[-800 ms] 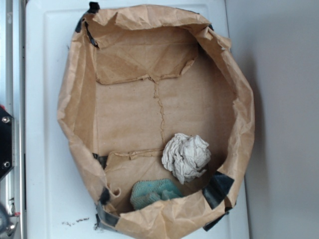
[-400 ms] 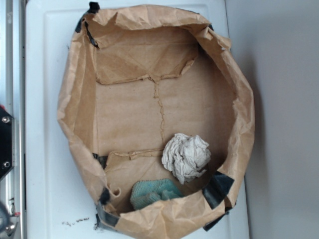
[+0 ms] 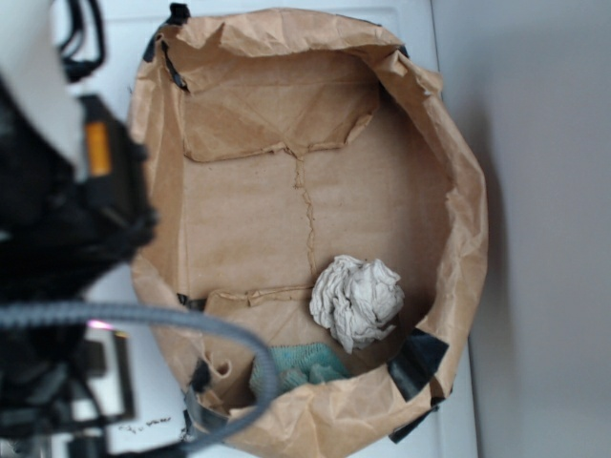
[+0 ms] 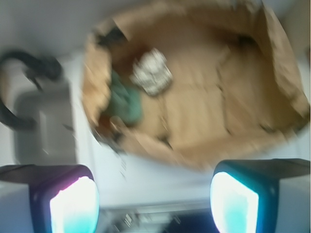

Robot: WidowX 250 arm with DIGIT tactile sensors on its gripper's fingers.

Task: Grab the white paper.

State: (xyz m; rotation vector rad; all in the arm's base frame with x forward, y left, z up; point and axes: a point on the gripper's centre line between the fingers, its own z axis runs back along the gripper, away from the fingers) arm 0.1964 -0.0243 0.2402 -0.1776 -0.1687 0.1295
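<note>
Reaching for the white paper: the end effector (image 4: 154, 196) hangs open and empty, well outside the brown paper bag (image 3: 458, 191).

The white paper (image 3: 357, 301) sits on the bag's floor near the lower right wall, just beside the teal-green cloth (image 3: 296, 367), which lies at the bag's near edge. The arm (image 3: 57, 219) looms over the bag's left side on the white counter (image 3: 105, 38); the wrist view is blurred, its two fingertips spread wide. A good approach would likely come straight down over the wad, clear of the bag's crumpled rim, with the fingertips straddling the paper alone so they do not catch the cloth or the bag wall.
</note>
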